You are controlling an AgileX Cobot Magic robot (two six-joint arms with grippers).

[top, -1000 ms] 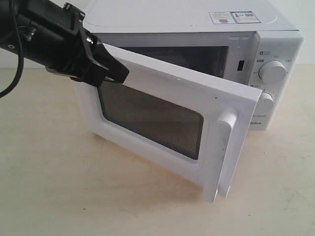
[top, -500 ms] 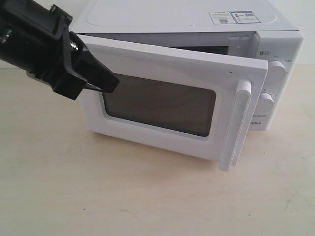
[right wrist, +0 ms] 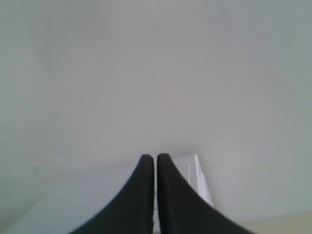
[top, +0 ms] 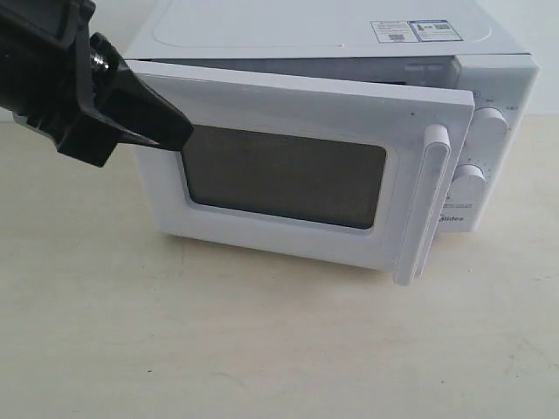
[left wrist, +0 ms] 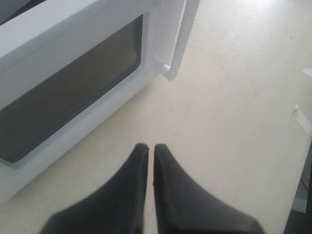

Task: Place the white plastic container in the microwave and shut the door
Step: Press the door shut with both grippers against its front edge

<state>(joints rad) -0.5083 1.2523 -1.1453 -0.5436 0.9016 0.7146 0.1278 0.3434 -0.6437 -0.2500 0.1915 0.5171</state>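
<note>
The white microwave [top: 332, 35] stands at the back of the table. Its door [top: 288, 100] is almost shut, with a narrow gap left along the top and at the handle [top: 424, 205] side. My left gripper [top: 179, 135] is shut and empty, its tip in front of the door's hinge-side end beside the dark window [top: 288, 175]; whether it touches the door I cannot tell. In the left wrist view the shut gripper [left wrist: 148, 146] hangs over the table beside the door [left wrist: 63, 44]. My right gripper [right wrist: 155, 157] is shut before a blank pale surface. The white plastic container is hidden.
Two round knobs [top: 491, 127] sit on the microwave's right panel, and a sticker [top: 415, 30] lies on its top. The tan table [top: 262, 349] spreads in front. Bits of white tape [left wrist: 303, 117] lie near the table's edge.
The door has swung from partly open to nearly shut. My left gripper has drawn back up and to the left, staying shut.
</note>
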